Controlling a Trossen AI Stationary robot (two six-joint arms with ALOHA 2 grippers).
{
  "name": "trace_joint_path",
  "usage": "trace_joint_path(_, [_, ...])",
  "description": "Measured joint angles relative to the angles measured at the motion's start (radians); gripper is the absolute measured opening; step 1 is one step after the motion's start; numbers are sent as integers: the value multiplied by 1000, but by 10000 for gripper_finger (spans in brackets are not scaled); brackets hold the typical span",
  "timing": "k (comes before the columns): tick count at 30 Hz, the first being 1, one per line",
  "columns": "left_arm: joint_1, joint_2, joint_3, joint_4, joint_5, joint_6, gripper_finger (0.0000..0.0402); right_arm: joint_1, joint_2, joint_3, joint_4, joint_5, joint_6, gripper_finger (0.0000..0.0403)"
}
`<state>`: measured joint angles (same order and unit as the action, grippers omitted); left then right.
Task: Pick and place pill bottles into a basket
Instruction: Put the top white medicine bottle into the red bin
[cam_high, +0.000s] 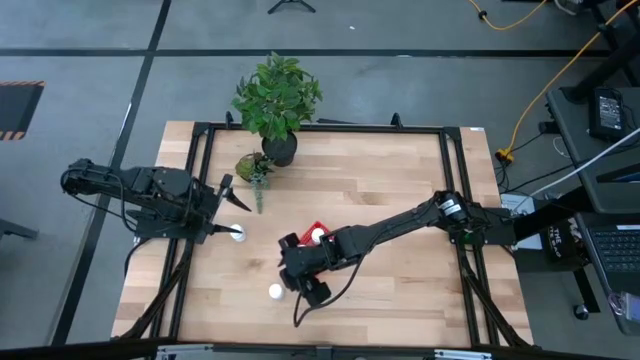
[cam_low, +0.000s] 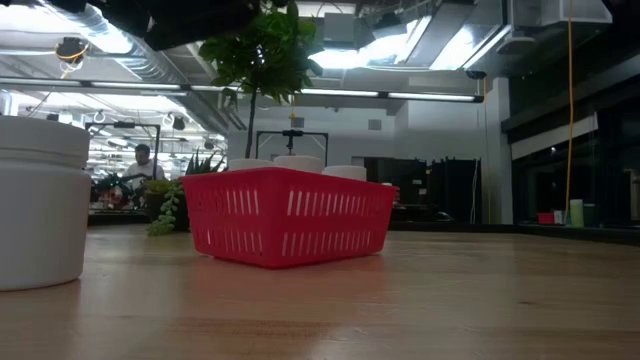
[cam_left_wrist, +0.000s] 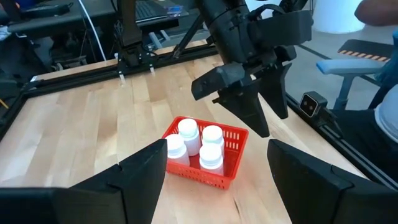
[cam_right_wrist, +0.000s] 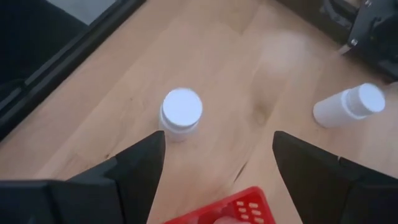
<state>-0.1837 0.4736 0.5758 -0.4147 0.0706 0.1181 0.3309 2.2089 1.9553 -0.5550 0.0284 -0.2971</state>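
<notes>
The red basket (cam_left_wrist: 208, 163) stands on the table's middle with several white pill bottles (cam_left_wrist: 200, 144) upright in it; it also shows in the high view (cam_high: 316, 230). One more bottle (cam_right_wrist: 181, 112) stands upright on the table near the basket's near left corner (cam_high: 275, 292). Another bottle (cam_right_wrist: 348, 106) lies on its side close to my left gripper's near finger (cam_high: 238, 233). My right gripper (cam_left_wrist: 273, 121) hangs open and empty just above the basket's near left side (cam_high: 297, 272). My left gripper (cam_high: 228, 210) is open and empty at the table's left.
A leafy plant in a dark pot (cam_high: 277, 100) and a small green plant (cam_high: 254, 168) stand at the table's far side, left of centre. A dark frame (cam_high: 200, 130) runs around the wooden table (cam_high: 400, 170). In the low view the standing bottle (cam_low: 40, 200) is near the camera.
</notes>
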Motion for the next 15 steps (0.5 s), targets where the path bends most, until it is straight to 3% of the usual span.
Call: trace_joint_path(15, [0, 0, 0, 0, 1, 0, 271, -2, 29, -1, 59, 0, -2, 299])
